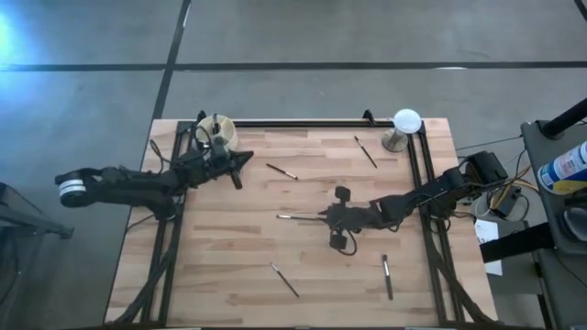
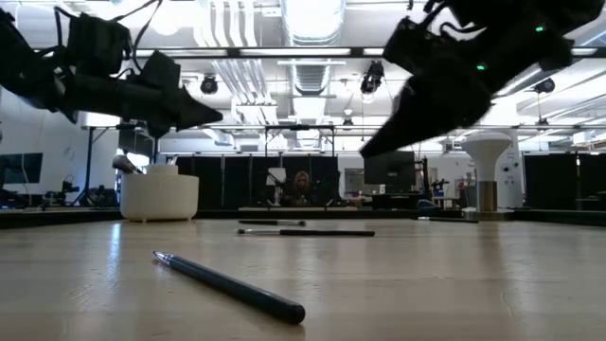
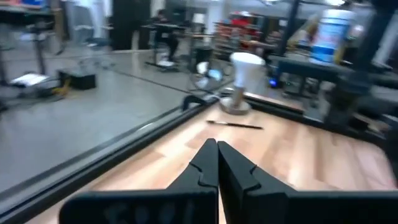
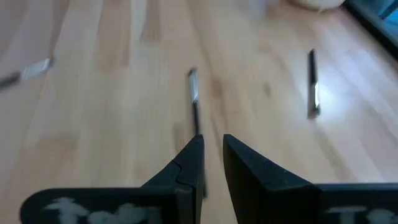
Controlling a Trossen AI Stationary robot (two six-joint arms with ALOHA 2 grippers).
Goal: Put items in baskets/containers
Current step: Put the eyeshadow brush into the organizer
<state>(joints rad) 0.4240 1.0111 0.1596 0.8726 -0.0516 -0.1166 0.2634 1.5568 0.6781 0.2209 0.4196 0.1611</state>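
The cream cup (image 1: 218, 131) stands at the table's far left corner with a few brushes upright in it; the low view shows it too (image 2: 159, 194). My left gripper (image 1: 248, 158) is shut and empty, level beside the cup, its fingertips (image 3: 217, 152) together. Several brushes lie flat on the wood: (image 1: 282, 170), (image 1: 366, 151), (image 1: 284, 280), (image 1: 387, 277) and a dark one at mid-table (image 1: 298, 217). My right gripper (image 1: 328, 218) hovers over that brush's right end (image 2: 365, 232), tilted down, with a narrow gap between its fingers (image 4: 211, 146) and nothing in it.
A white dome on a metal stand (image 1: 404, 128) sits at the far right corner. A black frame rail (image 1: 303, 122) runs along the table's far edge and down both sides. Bare wood lies between the scattered brushes. A person shows far off in the room (image 2: 303, 185).
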